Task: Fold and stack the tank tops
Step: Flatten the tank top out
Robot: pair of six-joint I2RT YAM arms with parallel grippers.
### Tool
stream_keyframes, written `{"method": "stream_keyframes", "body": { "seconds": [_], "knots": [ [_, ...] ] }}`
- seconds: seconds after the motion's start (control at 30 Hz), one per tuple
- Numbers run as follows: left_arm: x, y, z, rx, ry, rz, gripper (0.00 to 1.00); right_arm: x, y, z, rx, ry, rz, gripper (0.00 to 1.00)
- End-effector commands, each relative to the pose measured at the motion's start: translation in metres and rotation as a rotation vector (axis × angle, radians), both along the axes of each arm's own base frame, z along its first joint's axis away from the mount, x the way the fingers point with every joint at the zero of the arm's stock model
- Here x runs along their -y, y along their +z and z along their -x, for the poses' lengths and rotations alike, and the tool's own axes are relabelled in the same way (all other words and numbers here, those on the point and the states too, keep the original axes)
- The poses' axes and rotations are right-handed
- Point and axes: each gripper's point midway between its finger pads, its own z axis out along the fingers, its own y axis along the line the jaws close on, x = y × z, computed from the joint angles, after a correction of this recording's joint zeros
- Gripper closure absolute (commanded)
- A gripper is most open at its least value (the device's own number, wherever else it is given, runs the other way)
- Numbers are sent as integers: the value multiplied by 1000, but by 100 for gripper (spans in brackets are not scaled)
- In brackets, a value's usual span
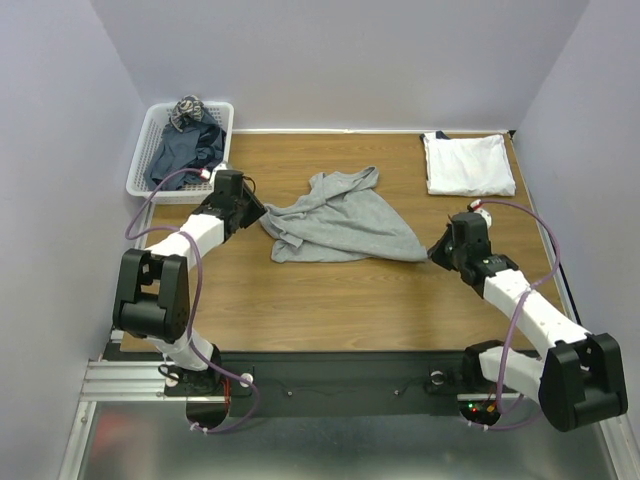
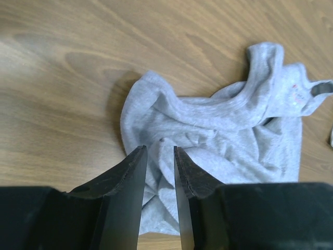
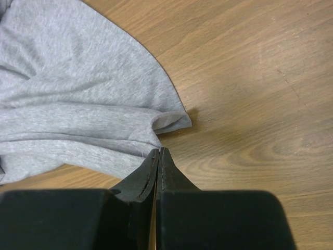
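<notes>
The left gripper (image 2: 158, 152) has its fingers a narrow slit apart over the rumpled left edge of the light grey tank top (image 1: 345, 225), with grey cloth showing in the gap. The right gripper (image 3: 157, 152) has its fingers pressed together, tips at the top's right hem corner (whether any cloth is nipped cannot be told). That one grey top lies spread mid-table (image 1: 330, 300), one white tank top (image 1: 468, 165) lies folded at the far right, and the dark blue-grey tops (image 1: 185, 152) are heaped in the one white basket (image 1: 143, 165) at far left, too bunched to count.
</notes>
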Motion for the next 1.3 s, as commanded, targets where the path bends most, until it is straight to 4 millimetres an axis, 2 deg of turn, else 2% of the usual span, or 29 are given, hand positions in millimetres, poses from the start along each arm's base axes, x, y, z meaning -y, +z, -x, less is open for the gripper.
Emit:
{"method": "stream_keyframes", "body": {
  "seconds": [0.0, 0.2, 0.37, 0.47, 0.53, 0.6, 0.7, 0.73, 0.83, 0.87, 0.9, 0.93, 0.97, 1.0, 1.03, 1.1, 1.13, 1.23, 1.27],
  "knots": [
    [7, -10, 5, -10, -22, -28, 62, 1, 16, -12, 45, -18, 0, 100],
    [23, -9, -7, 7, -65, -37, 62, 1, 15, -15, 39, -13, 7, 100],
    [20, -21, -10, -20, -39, -65, 64, 1, 14, -16, 34, -13, 13, 100],
    [17, -24, -10, -27, -21, -75, 70, 1, 15, -18, 38, -14, 14, 100],
    [15, -24, -10, -30, -14, -80, 78, 1, 14, -18, 36, -15, 15, 100],
    [12, -20, -13, -23, -3, -92, 89, 3, 19, -22, 46, -21, 21, 99],
    [9, -4, -21, 9, 5, -117, 98, 3, 25, -27, 61, -25, 31, 100],
    [9, 6, -28, 34, 9, -120, 100, 3, 28, -29, 66, -26, 32, 100],
    [9, 20, -28, 54, -7, -135, 100, 1, 44, -38, 101, -22, 21, 100],
    [10, 38, -29, 93, -10, -126, 100, 0, 51, -42, 115, -22, 16, 100],
    [10, 47, -29, 114, -22, -132, 100, -2, 59, -45, 134, -16, 10, 100],
    [10, 59, -29, 141, -26, -131, 100, -5, 81, -53, 180, -11, -6, 100],
    [8, 87, -26, 204, -27, -124, 100, -5, 93, -56, 200, -8, -10, 100],
    [6, 102, -24, 239, -30, -132, 100, -5, 109, -60, 231, -9, -15, 100],
    [2, 137, -18, 324, -30, -139, 100, -4, 137, -66, 281, -16, -18, 100],
    [-2, 181, -10, 436, -39, -161, 100, 1, 171, -73, 345, -35, -8, 100],
    [-6, 222, 2, 538, -38, -155, 100, 2, 205, -77, 409, -43, -13, 100],
    [-6, 303, 26, 772, -69, -140, 100, 11, 257, -79, 510, -75, 7, 100],
    [-9, 337, 45, 866, -70, -125, 100, 14, 289, -78, 577, -84, 3, 100]
  ]
}}
